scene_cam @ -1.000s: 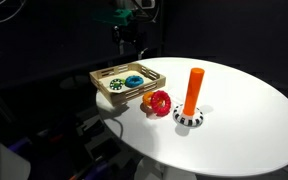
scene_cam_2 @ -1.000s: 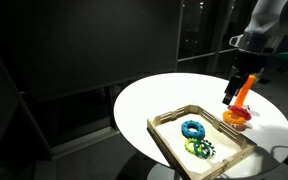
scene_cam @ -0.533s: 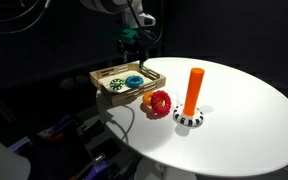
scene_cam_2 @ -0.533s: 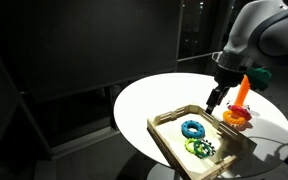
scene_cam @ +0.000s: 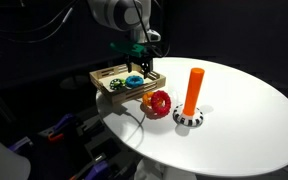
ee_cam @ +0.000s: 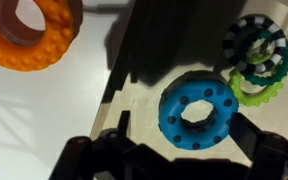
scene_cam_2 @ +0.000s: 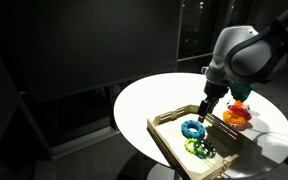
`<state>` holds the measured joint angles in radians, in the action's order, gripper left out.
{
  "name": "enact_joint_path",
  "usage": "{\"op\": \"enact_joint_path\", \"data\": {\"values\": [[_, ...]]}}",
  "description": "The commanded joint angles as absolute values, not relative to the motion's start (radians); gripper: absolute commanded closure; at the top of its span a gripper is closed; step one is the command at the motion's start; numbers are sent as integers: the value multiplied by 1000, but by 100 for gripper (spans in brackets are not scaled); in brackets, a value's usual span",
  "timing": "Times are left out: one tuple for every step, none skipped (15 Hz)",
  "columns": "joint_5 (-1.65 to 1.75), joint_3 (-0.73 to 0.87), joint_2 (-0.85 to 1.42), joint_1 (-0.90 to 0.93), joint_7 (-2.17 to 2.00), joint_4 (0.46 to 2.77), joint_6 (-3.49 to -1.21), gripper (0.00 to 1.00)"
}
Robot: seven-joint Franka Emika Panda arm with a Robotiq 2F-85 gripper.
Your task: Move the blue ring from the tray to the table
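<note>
**Tool spread over tray, blue ring under it**

Tool point(scene_cam_2: 203, 109) hangs above the tray w/ jaws spread wide and nothing btwn them. In wrist view both dark fingers point(ee_cam: 89, 158) show far apart at the bottom edge. Blue ring point(ee_cam: 198, 112) lies flat just ahead of them, approx. centred in the gap, untouched, on floor of tray point(ee_cam: 142, 105). Both exterior views put it right below the tool tip, clear of it. Past the blue ring, off to one side of the tool, a lime ring point(ee_cam: 256, 90) sits just beside it (contact unclear), overlapping a dark green ring point(ee_cam: 256, 45) further out. On the tool's other side, outside the tray rim, a red ring point(scene_cam: 160, 102) rests on the white counter point(scene_cam: 244, 120). Orange peg point(scene_cam: 193, 90) on a black-white base point(scene_cam: 189, 119) stands beyond that, well apart from the tool.
</note>
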<state>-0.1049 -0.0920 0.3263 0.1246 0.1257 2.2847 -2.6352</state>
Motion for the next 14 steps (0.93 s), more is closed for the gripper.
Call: {"op": "enact_joint_path", "data": {"values": [[-62, -92, 394, 113, 102, 2210, -2618, 0], [-49, -87, 406, 116, 95, 2199, -2617, 0], [-36, -83, 419, 119, 89, 2188, -2615, 0], [-25, -80, 429, 120, 85, 2177, -2614, 0], [-15, -77, 440, 123, 79, 2168, -2612, 0], [-1, -72, 450, 127, 72, 2160, -2611, 0], [8, -70, 458, 128, 67, 2153, -2610, 0], [17, -70, 466, 129, 62, 2147, -2610, 0], [24, -69, 474, 130, 60, 2141, -2609, 0], [29, -69, 481, 131, 57, 2136, -2609, 0], [32, -69, 487, 132, 54, 2130, -2609, 0], [36, -68, 494, 134, 51, 2125, -2607, 0], [41, -67, 500, 137, 46, 2120, -2606, 0], [43, -66, 505, 140, 43, 2114, -2604, 0]]}}
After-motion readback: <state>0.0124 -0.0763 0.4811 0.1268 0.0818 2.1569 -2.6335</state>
